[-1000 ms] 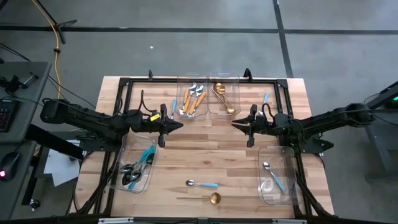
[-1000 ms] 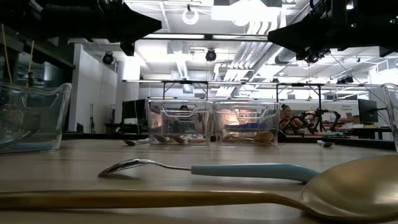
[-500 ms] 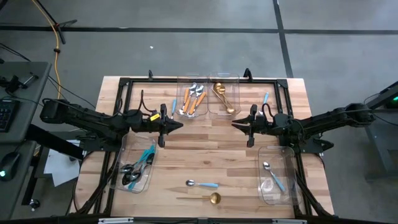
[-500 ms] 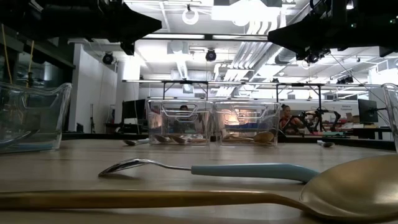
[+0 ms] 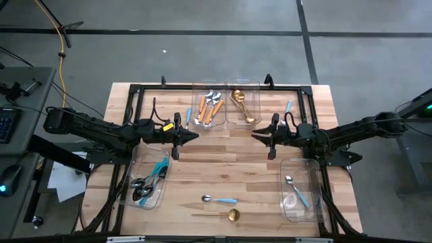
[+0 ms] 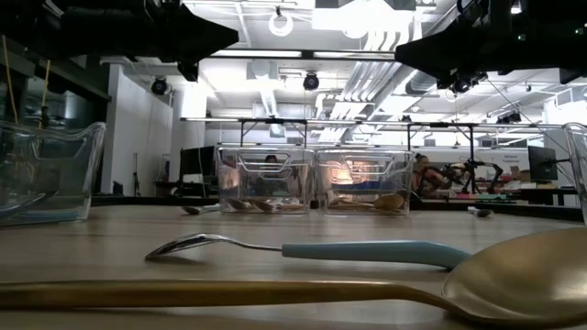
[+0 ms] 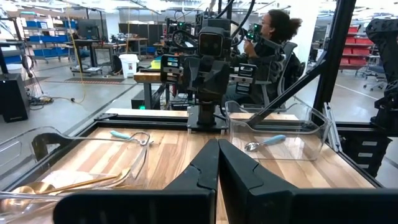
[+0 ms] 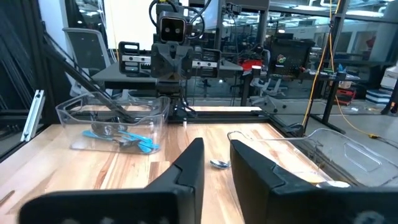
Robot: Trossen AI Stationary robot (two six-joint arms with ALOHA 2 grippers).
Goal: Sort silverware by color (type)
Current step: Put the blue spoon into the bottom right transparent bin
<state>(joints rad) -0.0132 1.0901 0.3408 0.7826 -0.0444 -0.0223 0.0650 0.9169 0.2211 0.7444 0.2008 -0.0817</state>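
Two left: light-blue-handled silver spoon point(image 5: 219, 200), all-gold spoon point(image 5: 223, 215) just beside it. Right gripper point(image 5: 255, 134) slightly apart, empty, well away; left gripper point(image 5: 195, 135) closed. Descend square over the handle.

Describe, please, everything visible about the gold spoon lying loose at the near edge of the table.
The gold spoon is gold all over, with a round bowl and a long thin handle, and looks like shiny metal. It lies flat on the wooden table, outside every bin, just nearer the edge than the blue-handled spoon and apart from it. No claw touches it.
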